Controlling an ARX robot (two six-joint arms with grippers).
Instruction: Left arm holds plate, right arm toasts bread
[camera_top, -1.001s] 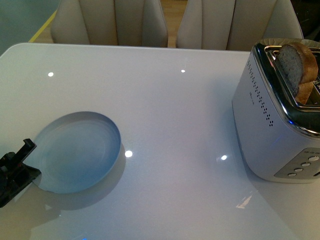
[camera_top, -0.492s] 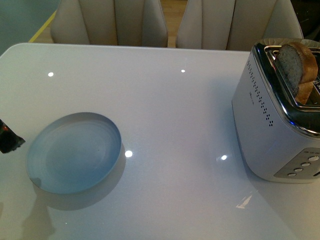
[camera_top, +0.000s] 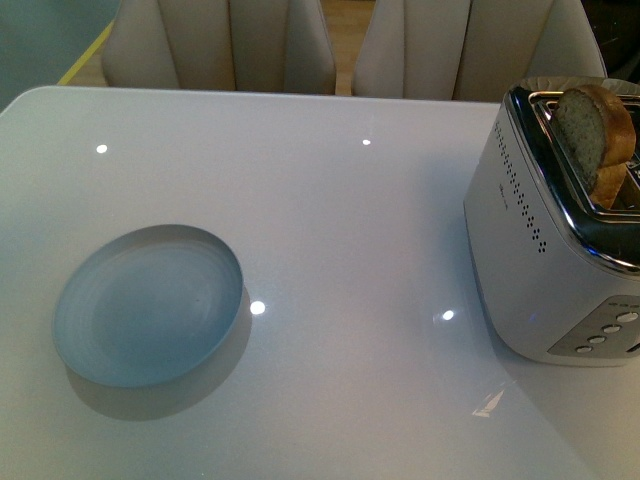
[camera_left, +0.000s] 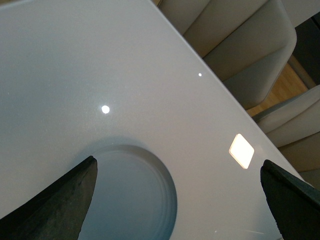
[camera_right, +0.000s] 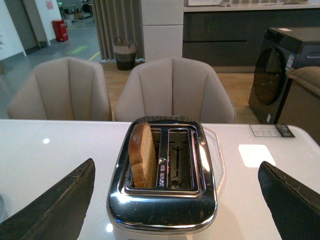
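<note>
The pale blue-grey plate (camera_top: 148, 305) lies flat on the white table at the left. It also shows in the left wrist view (camera_left: 127, 195), below my left gripper (camera_left: 180, 197), which is open and empty above it. The bread slice (camera_top: 592, 135) stands upright in a slot of the silver toaster (camera_top: 555, 240) at the right. In the right wrist view the bread (camera_right: 141, 154) sits in one toaster slot and the other slot is empty. My right gripper (camera_right: 177, 202) is open and empty, held back on the near side of the toaster (camera_right: 162, 200). Neither arm shows in the front view.
Beige chairs (camera_top: 225, 45) stand along the table's far edge. The toaster's buttons (camera_top: 605, 335) face the near right. A card (camera_right: 272, 130) lies on the table behind the toaster. A dark appliance (camera_right: 277, 70) stands beyond.
My left gripper was at the plate's left rim, then drew back to the left and is out of the front view now. The plate, toaster and bread stayed put.
</note>
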